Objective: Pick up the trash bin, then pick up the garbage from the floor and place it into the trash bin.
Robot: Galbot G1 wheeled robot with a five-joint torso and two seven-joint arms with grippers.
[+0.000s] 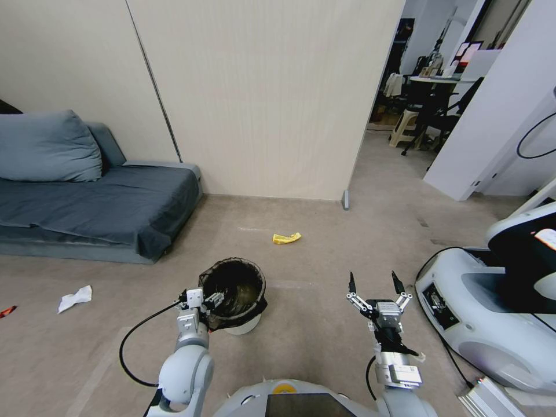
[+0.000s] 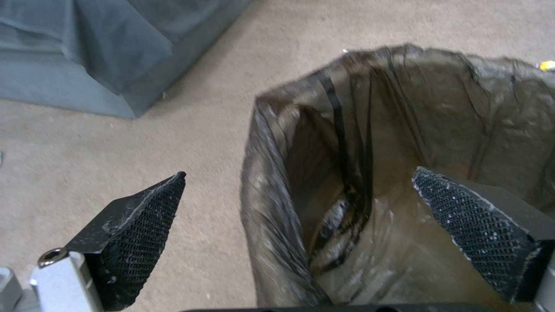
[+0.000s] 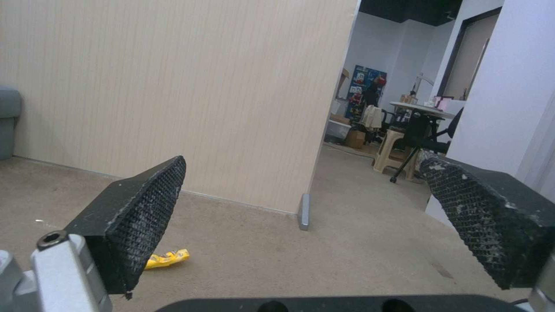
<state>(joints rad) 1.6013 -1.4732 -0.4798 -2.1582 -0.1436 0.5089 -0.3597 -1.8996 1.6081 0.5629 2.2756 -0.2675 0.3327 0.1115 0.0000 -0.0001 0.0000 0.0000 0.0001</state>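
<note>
At the trash bin (image 2: 370,164) rim, the left hand (image 2: 301,216) straddles its wall.

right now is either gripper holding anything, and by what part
Nothing is held. The left gripper is open astride the trash bin rim; the right gripper is open in the air.

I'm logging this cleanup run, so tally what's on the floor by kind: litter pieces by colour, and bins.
Yellow peel-like scrap: 1
White crumpled tissue: 1
Red scrap at the view's left edge: 1
Trash bin, bag-lined, with the open left tool straddling its rim: 1
Total: 4, meaning 3 litter pieces and 1 bin. The right tool is open, holding nothing.
</note>
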